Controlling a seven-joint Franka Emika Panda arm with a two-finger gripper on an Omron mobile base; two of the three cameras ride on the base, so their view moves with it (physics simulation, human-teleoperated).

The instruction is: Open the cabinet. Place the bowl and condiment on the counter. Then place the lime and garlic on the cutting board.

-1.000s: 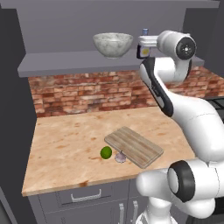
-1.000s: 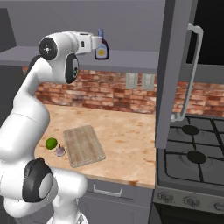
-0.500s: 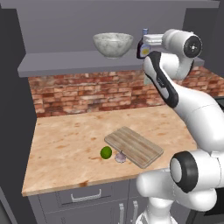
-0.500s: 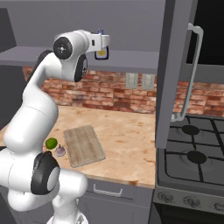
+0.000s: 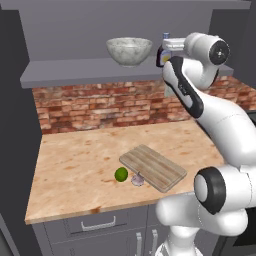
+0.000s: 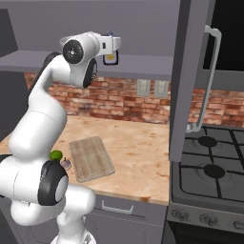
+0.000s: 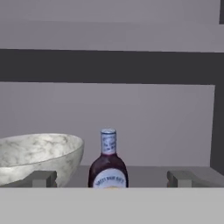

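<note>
Cabinet (image 6: 190, 90) open, door swung out over the stove side. Raised to the cabinet shelf (image 5: 90, 72), gripper (image 7: 111, 178) with jaws wide apart, nothing between them yet, lined up on the condiment (image 7: 108, 166).

Condiment standing upright near the right end of the shelf, just beside the bowl (image 7: 39, 155), apart from it or barely so; cannot tell whether touching. Bowl toward the middle of the shelf, upright, mouth up.

Lime (image 5: 121, 174) and garlic (image 5: 137, 179) down on the desk (image 5: 75, 170), near its front edge, close beside the board's (image 5: 152, 167) near left corner, not on it.

Handling, as a judgement: bottle probably stiff, smooth and slippery, light, tall and narrow, so easy to tip with a nudge. Best taken across the wide lower body at the label, not the slim neck or cap. Approach straight in, keeping the left finger clear of the bowl's wall. Bowl likely heavy and hard, chippable; rim the only place jaws could pinch. Lime firm and round, prone to roll. Garlic light, papery, uneven.

Writing: pale label on the bottle's belly carrying dark lettering, too small and blurred to read; faint marks on the cap band likewise unreadable. No other brand or text legible.
</note>
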